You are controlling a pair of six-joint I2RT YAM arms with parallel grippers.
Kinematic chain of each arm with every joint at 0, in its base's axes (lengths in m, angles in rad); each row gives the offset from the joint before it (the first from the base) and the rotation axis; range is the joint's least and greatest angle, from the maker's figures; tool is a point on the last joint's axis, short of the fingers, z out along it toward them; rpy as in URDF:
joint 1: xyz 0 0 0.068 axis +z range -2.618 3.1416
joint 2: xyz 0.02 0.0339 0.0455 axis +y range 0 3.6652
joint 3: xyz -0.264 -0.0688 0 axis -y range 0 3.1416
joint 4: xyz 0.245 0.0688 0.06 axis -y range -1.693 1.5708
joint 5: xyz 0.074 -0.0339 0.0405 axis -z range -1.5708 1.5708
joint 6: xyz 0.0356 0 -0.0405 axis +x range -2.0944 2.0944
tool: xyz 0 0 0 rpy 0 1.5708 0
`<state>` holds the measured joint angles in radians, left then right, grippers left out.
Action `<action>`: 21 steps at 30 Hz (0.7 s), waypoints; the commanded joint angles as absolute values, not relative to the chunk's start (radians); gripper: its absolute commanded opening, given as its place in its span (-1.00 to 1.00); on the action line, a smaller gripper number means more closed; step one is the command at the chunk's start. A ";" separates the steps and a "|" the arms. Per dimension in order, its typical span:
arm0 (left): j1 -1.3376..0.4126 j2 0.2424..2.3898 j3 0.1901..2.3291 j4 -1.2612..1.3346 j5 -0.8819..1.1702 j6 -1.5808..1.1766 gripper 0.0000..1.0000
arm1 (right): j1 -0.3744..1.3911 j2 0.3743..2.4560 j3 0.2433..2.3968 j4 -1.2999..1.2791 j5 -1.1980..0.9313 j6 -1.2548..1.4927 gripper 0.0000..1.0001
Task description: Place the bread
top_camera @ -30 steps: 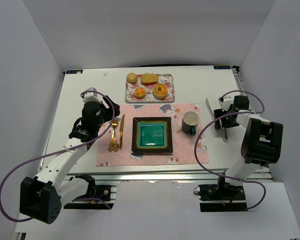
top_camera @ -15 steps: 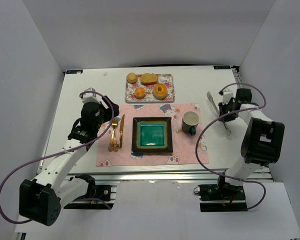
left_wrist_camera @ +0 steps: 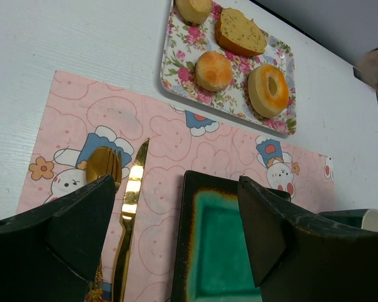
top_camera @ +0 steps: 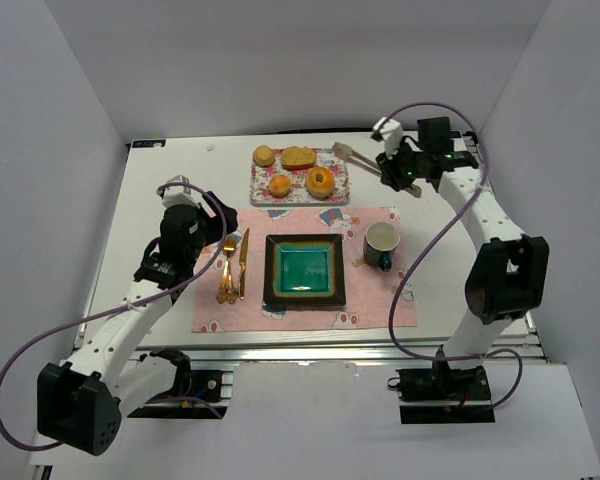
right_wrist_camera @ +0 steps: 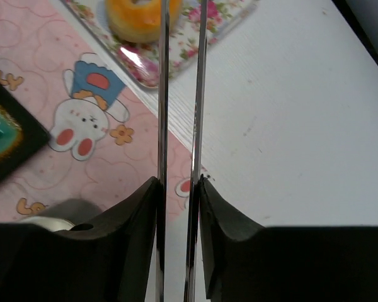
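Top external view counts one flowered tray (top_camera: 298,197) on the far counter (top_camera: 180,170) with four baked pieces. They are the bread (top_camera: 279,185), one pale bun (top_camera: 265,155), one slice (top_camera: 299,157) and one ringed doughnut (top_camera: 320,181). Nearer lie one pink placemat (top_camera: 370,300) printed with cartoon rabbits, one square teal plate (top_camera: 269,270), one mug (top_camera: 381,243), one gold knife (top_camera: 243,262) and one more gold piece (top_camera: 227,270) just beside it, fork or spoon I cannot tell. Two blue tags (top_camera: 145,143) sit at the far corners, their print too small to read.

One pair of metal tongs (top_camera: 355,155) is clenched in the right claw (right_wrist_camera: 178,182). In the right wrist view both steel arms run out from between its fingers (right_wrist_camera: 135,214), pinched nearly parallel. Their tips reach over the tray's far right corner by the slice. The bread lies to the left of that claw, past the doughnut and untouched, in the tray's near row.

The left claw (left_wrist_camera: 176,189) is released, spread wide and holding nothing. It hovers over the placemat's left end, with the bread ahead of it and slightly to its right.

A second ago the right claw stood spread at the counter's right edge, by the tongs there. It has since closed on them, lifted them and swung up to the tray's right end. The left arm, the food and the table setting have not moved.
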<state>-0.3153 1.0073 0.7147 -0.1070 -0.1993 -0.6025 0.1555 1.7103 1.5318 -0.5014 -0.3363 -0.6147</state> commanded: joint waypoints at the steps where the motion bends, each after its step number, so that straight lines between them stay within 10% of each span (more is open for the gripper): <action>1: -0.308 0.956 0.710 -0.121 -0.215 -0.603 0.75 | 0.216 1.762 1.632 -0.546 -0.319 -0.630 -0.27; 21: -0.308 0.897 0.689 -0.166 -0.259 -0.601 0.76 | 0.497 1.939 1.756 -0.485 -0.233 -0.736 -0.09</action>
